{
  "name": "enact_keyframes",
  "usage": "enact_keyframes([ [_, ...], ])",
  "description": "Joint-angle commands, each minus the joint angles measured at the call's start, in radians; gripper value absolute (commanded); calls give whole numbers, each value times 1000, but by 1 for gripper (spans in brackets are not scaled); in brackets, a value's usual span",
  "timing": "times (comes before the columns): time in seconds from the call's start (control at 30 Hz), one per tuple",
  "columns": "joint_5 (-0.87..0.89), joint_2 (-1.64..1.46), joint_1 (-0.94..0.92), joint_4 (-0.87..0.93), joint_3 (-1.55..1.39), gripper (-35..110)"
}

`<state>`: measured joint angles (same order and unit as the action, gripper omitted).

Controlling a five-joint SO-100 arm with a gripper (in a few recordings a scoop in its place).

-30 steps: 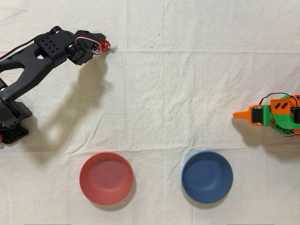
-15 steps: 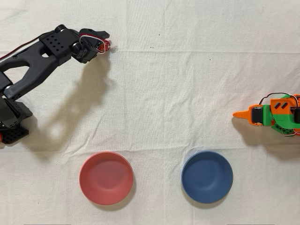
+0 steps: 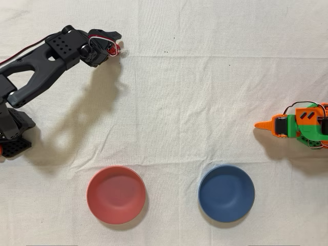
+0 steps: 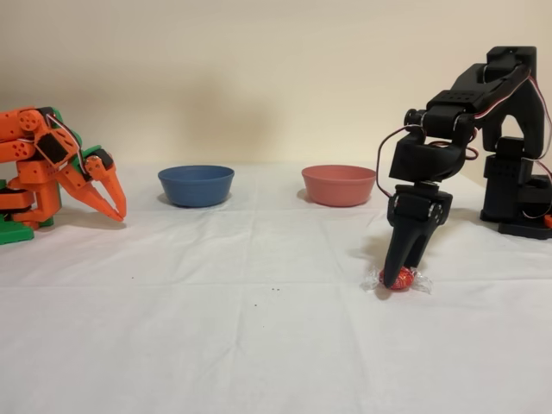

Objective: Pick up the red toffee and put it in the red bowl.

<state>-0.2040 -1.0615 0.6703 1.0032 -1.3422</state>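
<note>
With the gripper (image 4: 399,274) jaws around the toffee (image 4: 398,279) on the cloth (image 4: 259,345), grip its body firmly before lifting toward the red bowl (image 3: 116,194).

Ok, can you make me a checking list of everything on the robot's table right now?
Surface: white cloth, wrinkled, a few tiny dark specks.
Job's things: red toffee lying on the cloth; red bowl empty.
Clutter: blue bowl, empty, beside the red bowl.
Grippers: black gripper pointing down with its fingertips around the toffee; closed or not, cannot tell. Orange arm idle.
Cables: red and white wires looped at the black arm's wrist.
Surroundings: plain beige wall.
</note>
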Motion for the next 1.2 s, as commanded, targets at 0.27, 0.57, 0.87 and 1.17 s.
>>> enact_keyframes([
  [0.27,-31,5,2,3,69,29],
  [0.57,-41,-21,-8,-17,17,18],
  [0.87,-37,-61,-8,-31,-38,10],
  [1.17,-31,-101,-8,-31,-61,10],
])
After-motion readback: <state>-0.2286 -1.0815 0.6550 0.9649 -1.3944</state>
